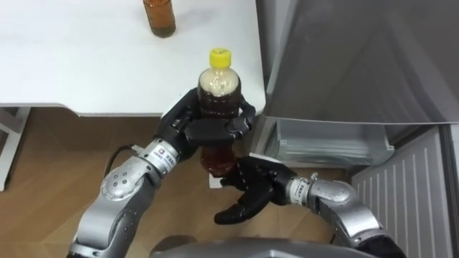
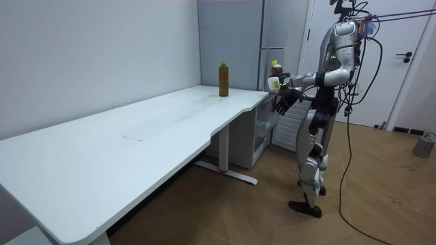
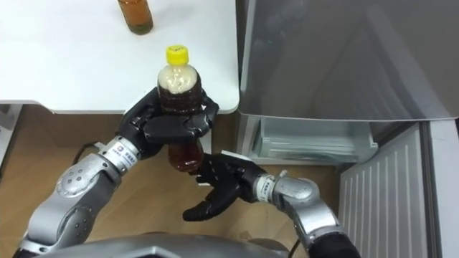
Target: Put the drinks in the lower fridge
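— Containers?
— Yellow-capped bottle [image 1: 217, 89] with a dark drink and pale froth near the top. It's upright in my left hand [image 1: 208, 130], fingers and thumb wrapped round its middle. Second bottle [image 1: 159, 14], amber drink, stands farther back on the white table [image 1: 86, 64], well apart.

— Right hand?
— Right hand [image 1: 254, 188] is just below the held bottle's base, fingers spread and loose, gripping nothing. Touching the base or not: cannot tell.

— Edges, room?
— Held bottle hangs just off the table's rounded corner, over wood floor [image 1: 64, 150]. Fridge [image 1: 358, 57] is to my right. Its lower door [image 1: 405, 193] is swung open, ribbed inner face showing. A clear drawer [image 1: 330, 140] sits in the lower compartment. There's open floor between the table corner and the compartment.
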